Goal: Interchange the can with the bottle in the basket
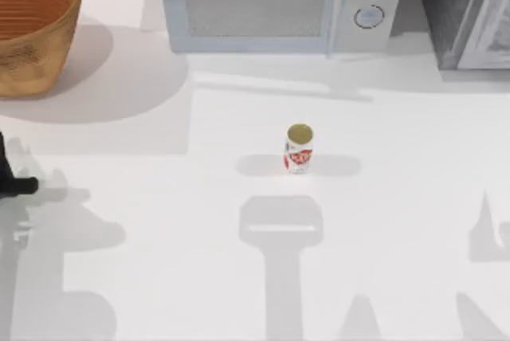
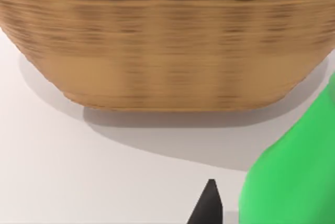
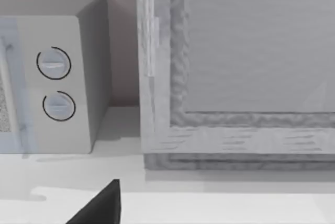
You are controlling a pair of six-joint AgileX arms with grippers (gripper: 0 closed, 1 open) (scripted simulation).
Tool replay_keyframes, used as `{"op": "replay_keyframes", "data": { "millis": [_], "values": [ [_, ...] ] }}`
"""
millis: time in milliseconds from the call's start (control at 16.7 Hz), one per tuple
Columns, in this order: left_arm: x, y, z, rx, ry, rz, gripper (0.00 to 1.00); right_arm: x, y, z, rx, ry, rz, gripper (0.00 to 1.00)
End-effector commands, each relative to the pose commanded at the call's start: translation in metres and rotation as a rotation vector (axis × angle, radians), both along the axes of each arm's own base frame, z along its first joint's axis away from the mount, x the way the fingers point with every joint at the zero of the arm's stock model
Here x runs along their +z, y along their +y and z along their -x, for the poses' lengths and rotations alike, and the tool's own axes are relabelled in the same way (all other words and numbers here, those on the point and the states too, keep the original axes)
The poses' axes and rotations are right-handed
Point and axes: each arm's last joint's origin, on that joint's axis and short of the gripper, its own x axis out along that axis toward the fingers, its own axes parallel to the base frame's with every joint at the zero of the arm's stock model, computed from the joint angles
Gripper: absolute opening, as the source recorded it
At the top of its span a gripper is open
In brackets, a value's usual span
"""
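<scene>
The white and red can (image 1: 298, 148) stands upright in the middle of the table, with no gripper near it. The wicker basket (image 1: 32, 30) sits at the far left corner, its tan outer wall (image 2: 167, 41) close ahead in the left wrist view. My left gripper (image 1: 20, 186) is low at the table's left edge, in front of the basket. The green bottle (image 2: 293, 171) is outside the basket and looms large beside my black fingertip (image 2: 209, 198), which seems shut on it. My right arm is parked off to the right, one fingertip (image 3: 107, 198) showing wide to the side.
A white microwave (image 1: 279, 2) stands along the back, with a grey box-like appliance (image 1: 470, 14) to its right. Bare white tabletop (image 1: 159, 197) lies between the can and the basket.
</scene>
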Motion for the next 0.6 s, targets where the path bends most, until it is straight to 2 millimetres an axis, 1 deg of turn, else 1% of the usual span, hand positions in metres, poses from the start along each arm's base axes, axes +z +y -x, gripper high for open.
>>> {"op": "replay_keyframes", "data": {
  "millis": [180,300,420,600],
  "values": [
    [0.0,0.0,0.0,0.0,0.0,-0.001,0.0,0.0,0.0,0.0,0.0,0.0,0.0,1.0],
    [0.001,0.006,-0.001,0.013,0.007,-0.019,0.0,0.0,0.0,0.0,0.0,0.0,0.0,1.0],
    [0.006,0.021,-0.006,0.046,0.009,-0.062,0.0,0.0,0.0,0.0,0.0,0.0,0.0,1.0],
    [0.025,0.045,-0.016,0.104,0.011,-0.128,0.0,0.0,0.0,0.0,0.0,0.0,0.0,1.0]
  ]
}}
